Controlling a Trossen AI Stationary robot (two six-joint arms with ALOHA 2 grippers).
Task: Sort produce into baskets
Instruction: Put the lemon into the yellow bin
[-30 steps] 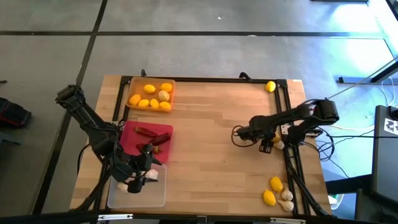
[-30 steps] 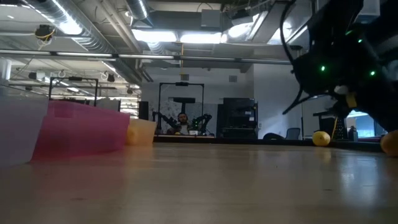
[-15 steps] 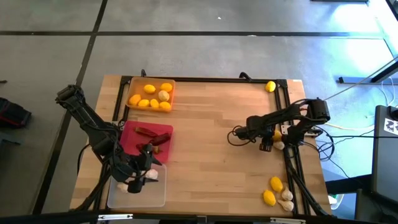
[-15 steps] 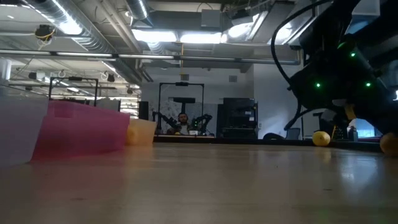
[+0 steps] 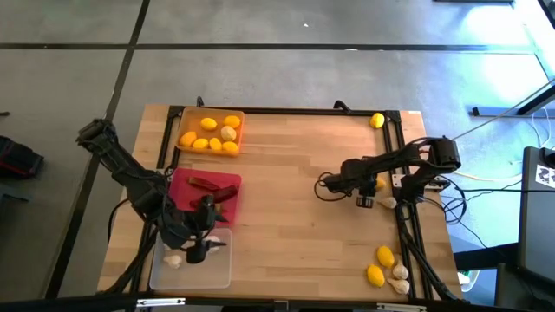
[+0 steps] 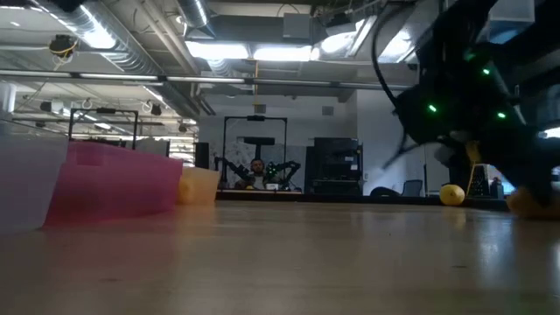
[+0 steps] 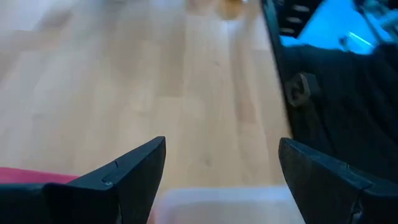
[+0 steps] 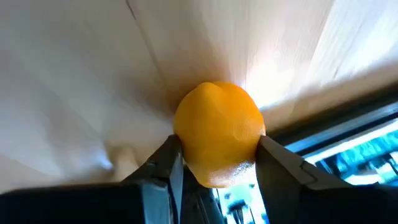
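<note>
A: While the wooden table [image 5: 286, 173] fills the middle of the high view, what sits on it, biggest first?

B: Three baskets stacked down the left side. The orange basket [image 5: 211, 115] is at the upper left with yellow lemons [image 5: 209, 124] and one pale bulb inside. The red basket [image 5: 184, 192] sits just below it, holding dark red peppers [image 5: 205, 183]. The clear basket [image 5: 217, 267] is lowest, at the bottom left, with a white garlic bulb [image 5: 173, 259] in it.

A: And the arms?

B: The left gripper [image 5: 201, 251] hangs over the clear basket. In its wrist view the dark fingers [image 7: 127, 168] stand wide apart with nothing between them. The right gripper [image 5: 373, 185] is at the right of the high view, near the table's edge rail. Its wrist view shows the fingers [image 8: 166, 163] pressed against both sides of a lemon [image 8: 219, 133], so it grips that fruit.

A: Any loose produce?

B: One lemon [image 5: 377, 120] lies at the upper right corner. A small heap of lemons and garlic [image 5: 388, 265] lies at the lower right.
</note>
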